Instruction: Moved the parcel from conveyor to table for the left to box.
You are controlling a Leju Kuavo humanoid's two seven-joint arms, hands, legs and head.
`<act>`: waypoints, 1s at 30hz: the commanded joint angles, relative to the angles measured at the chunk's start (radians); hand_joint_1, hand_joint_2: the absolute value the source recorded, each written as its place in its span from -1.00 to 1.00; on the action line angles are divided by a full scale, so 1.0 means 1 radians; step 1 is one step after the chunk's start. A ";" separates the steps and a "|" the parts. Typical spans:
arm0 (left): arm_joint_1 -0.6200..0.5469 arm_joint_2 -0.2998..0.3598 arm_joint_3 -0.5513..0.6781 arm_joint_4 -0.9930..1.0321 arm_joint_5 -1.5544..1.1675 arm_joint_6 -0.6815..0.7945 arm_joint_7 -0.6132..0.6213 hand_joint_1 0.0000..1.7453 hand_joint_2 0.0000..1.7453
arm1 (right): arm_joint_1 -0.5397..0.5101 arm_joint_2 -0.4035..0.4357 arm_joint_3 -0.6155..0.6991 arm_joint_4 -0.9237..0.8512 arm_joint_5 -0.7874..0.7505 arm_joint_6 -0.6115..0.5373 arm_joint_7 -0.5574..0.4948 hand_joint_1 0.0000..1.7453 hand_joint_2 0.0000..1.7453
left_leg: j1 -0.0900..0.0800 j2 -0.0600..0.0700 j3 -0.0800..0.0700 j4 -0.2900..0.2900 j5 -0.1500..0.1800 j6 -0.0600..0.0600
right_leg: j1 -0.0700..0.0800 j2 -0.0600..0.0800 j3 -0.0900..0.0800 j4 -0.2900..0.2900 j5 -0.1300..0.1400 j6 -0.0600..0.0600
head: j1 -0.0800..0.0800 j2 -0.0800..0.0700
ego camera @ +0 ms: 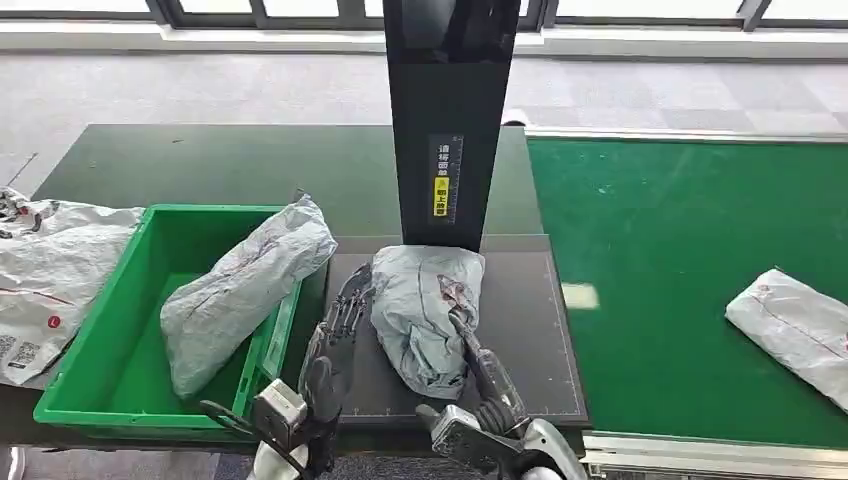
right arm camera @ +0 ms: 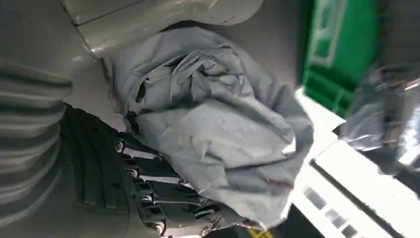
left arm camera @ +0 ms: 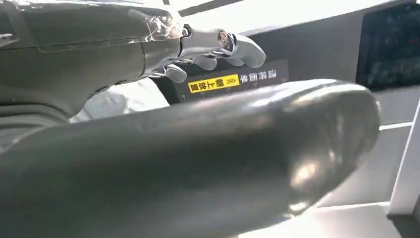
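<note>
The right hand [ego camera: 478, 352] is open beside the grey parcel [ego camera: 425, 305], its dark fingers [right arm camera: 163, 198] touching the crumpled wrap. The left hand [ego camera: 338, 335] is lying beside the parcel, fingers extended and holding nothing. The parcel is resting on the black mat [ego camera: 540, 340], just before the black post [ego camera: 450, 120]. A green bin [ego camera: 110, 360] to the left is holding another parcel [ego camera: 240, 290]. A third [ego camera: 795, 330] is lying on the green conveyor [ego camera: 680, 250].
</note>
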 commanded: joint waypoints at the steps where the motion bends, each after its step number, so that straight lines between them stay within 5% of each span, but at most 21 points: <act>1: 0.028 0.028 0.049 -0.034 -0.013 -0.010 0.011 -1.00 -1.00 | 0.031 -0.061 0.056 -0.107 -0.030 0.024 -0.003 -1.00 1.00 | 0.000 0.003 0.001 -0.002 0.000 0.000 | 0.001 0.001 0.001 -0.002 0.000 -0.001 | 0.000 0.000; 12: 0.022 0.028 0.054 -0.030 -0.013 -0.010 0.012 -1.00 -1.00 | 0.034 -0.054 0.054 -0.113 -0.025 0.019 -0.005 -1.00 1.00 | 0.000 0.002 0.001 -0.002 0.000 0.000 | 0.000 0.001 0.001 -0.002 0.001 -0.001 | 0.000 0.000; 24: -0.061 -0.010 0.065 0.015 -0.151 0.185 0.109 -1.00 -1.00 | 0.177 -0.075 0.063 -0.451 -0.120 0.023 -0.109 -1.00 1.00 | 0.000 -0.002 -0.001 0.000 0.000 0.000 | 0.000 -0.003 -0.001 0.000 -0.001 -0.001 | 0.000 0.000; 30: -0.063 -0.010 0.065 0.016 -0.154 0.191 0.110 -1.00 -1.00 | 0.180 -0.074 0.061 -0.457 -0.123 0.026 -0.110 -1.00 1.00 | 0.000 0.001 0.000 -0.001 0.000 0.000 | 0.000 -0.001 0.000 -0.001 0.000 0.000 | 0.000 0.000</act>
